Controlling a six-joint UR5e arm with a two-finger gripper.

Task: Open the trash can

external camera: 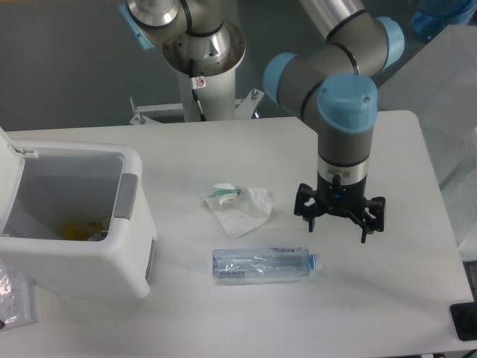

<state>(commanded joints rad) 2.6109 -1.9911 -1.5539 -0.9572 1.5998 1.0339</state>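
My claw (340, 221) hangs spread wide and empty above the table (387, 283); the trash can (112, 246) sits well apart at the far end, lid up; a bottle (264, 264) lies near, between us.

— What does the frame cut off?
— The trash can's (74, 224) raised lid at the left edge, a clear bag (16, 294) at lower left, a black object (465, 321) at lower right.
— Anything unreadable?
— The yellow contents (78, 227) inside the can; the bottle's (264, 264) label.
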